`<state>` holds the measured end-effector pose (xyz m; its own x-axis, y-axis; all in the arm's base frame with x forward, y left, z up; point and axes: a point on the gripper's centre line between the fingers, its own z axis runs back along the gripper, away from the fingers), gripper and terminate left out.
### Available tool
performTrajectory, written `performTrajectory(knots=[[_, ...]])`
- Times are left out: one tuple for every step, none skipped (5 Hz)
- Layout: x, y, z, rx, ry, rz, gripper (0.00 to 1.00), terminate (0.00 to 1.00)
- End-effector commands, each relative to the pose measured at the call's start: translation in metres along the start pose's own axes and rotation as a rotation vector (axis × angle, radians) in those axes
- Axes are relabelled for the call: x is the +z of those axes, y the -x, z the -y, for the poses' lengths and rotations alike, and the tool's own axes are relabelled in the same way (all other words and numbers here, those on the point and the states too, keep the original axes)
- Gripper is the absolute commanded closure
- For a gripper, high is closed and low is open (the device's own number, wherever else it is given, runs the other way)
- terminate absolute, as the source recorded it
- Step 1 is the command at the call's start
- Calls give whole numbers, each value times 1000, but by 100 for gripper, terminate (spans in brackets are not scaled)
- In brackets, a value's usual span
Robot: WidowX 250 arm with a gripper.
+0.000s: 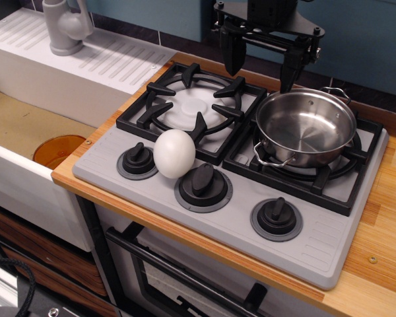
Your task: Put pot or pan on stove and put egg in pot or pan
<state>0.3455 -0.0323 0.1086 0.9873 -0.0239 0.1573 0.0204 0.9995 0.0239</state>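
The shiny steel pot sits on the right burner grate of the grey stove, with nothing inside it. Between the left and middle knobs, at the front of the stove, rests the white egg. My gripper hangs open above the back of the stove, between the two burners. Its black fingers point down, apart from both pot and egg, with nothing between them.
The left burner grate over its white disc holds nothing. Three black knobs line the stove's front. Left of the wooden counter is a sink with an orange dish, a white drainboard and a grey faucet.
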Motion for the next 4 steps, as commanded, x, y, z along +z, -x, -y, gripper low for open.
performTrajectory(knots=[[0, 0, 0, 0, 0, 0, 0, 0], [-17, 2, 1, 2, 15, 24, 0, 0], [-38, 5, 3, 9, 38, 58, 0, 0], [-50, 8, 3, 13, 52, 78, 0, 0]])
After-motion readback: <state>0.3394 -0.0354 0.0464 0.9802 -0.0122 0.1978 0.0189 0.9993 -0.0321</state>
